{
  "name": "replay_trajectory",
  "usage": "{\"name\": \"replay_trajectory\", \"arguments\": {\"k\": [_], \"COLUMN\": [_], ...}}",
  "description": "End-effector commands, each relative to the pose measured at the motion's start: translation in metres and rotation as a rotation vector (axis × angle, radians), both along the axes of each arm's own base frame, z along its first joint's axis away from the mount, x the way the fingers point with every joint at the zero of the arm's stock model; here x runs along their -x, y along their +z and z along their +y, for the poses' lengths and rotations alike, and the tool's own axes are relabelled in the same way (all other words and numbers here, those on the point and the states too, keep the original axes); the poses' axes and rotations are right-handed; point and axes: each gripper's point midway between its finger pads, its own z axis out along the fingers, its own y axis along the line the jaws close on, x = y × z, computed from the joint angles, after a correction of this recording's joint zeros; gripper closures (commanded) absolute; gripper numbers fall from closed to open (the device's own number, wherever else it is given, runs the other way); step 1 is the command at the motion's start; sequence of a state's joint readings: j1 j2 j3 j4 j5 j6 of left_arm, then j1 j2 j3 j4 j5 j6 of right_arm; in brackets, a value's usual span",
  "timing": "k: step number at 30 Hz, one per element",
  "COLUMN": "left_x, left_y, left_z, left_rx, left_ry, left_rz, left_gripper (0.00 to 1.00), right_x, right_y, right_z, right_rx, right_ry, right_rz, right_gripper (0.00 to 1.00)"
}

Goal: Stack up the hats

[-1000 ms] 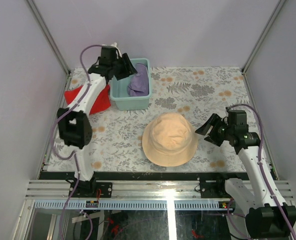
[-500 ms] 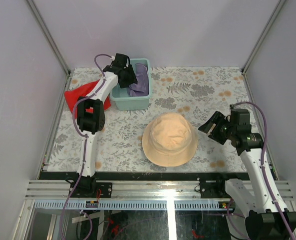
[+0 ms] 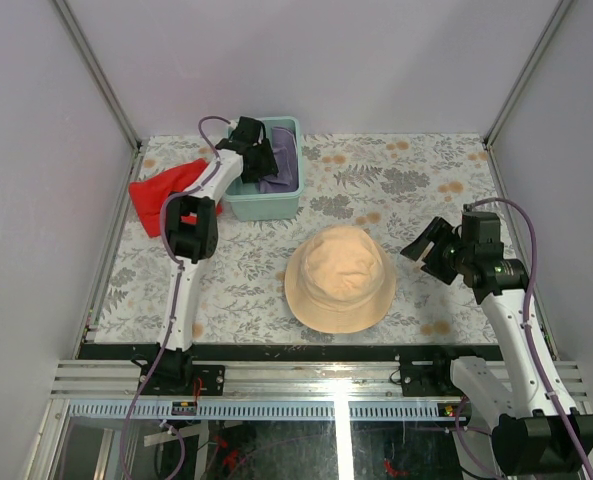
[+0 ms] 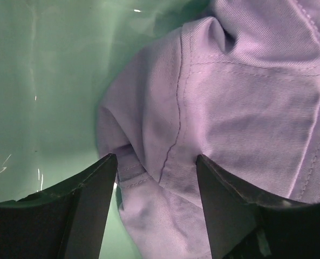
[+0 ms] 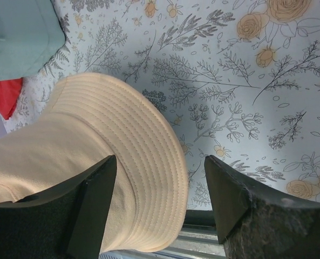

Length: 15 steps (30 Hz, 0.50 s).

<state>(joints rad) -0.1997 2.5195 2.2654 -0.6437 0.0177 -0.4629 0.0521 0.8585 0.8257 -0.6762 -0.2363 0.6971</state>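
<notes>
A tan hat [image 3: 339,277] lies brim down on the flowered table [image 3: 416,180]; it also shows in the right wrist view [image 5: 95,167]. A lavender hat [image 3: 281,165] lies crumpled inside the pale-teal bin [image 3: 266,205]. My left gripper [image 3: 259,150] is open and reaches down into the bin, its fingers on either side of the lavender hat's fabric [image 4: 213,102], not closed on it. My right gripper [image 3: 423,250] is open and empty, hovering just right of the tan hat's brim. The teal and dark blue hats are not visible on their own.
A red cloth [image 3: 166,190] lies left of the bin, also at the edge of the right wrist view [image 5: 3,94]. The bin wall [image 4: 41,81] stands close to my left fingers. A metal rail [image 3: 326,352] runs along the table's near edge.
My left gripper has dropped into the bin over the lavender hat. My right gripper has drawn slightly back to the right of the tan hat.
</notes>
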Motion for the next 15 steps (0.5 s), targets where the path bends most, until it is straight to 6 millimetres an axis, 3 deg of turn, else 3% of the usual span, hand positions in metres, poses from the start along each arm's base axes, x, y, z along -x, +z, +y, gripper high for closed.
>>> {"name": "replay_trajectory", "arguments": {"k": [1, 10, 13, 14, 15], "left_x": [-0.016, -0.021, -0.015, -0.013, -0.010], "left_y": [0.008, -0.023, -0.039, -0.043, -0.048], "left_z": [0.014, 0.007, 0.008, 0.008, 0.010], "left_rx": [-0.066, -0.039, -0.039, -0.041, -0.043], "left_ry": [0.009, -0.004, 0.002, 0.005, 0.007], "left_rz": [-0.059, -0.009, 0.033, 0.044, 0.059], "left_gripper": [0.39, 0.32, 0.46, 0.55, 0.70], "right_x": [-0.015, -0.019, -0.017, -0.017, -0.016], "right_y": [0.022, 0.020, 0.019, 0.019, 0.019], "right_z": [-0.006, -0.008, -0.010, -0.010, -0.011], "right_rx": [0.020, 0.033, 0.039, 0.041, 0.043], "right_ry": [-0.036, -0.041, -0.044, -0.046, -0.047], "right_rz": [-0.059, -0.044, -0.039, -0.039, -0.038], "right_gripper": [0.27, 0.27, 0.27, 0.27, 0.27]}}
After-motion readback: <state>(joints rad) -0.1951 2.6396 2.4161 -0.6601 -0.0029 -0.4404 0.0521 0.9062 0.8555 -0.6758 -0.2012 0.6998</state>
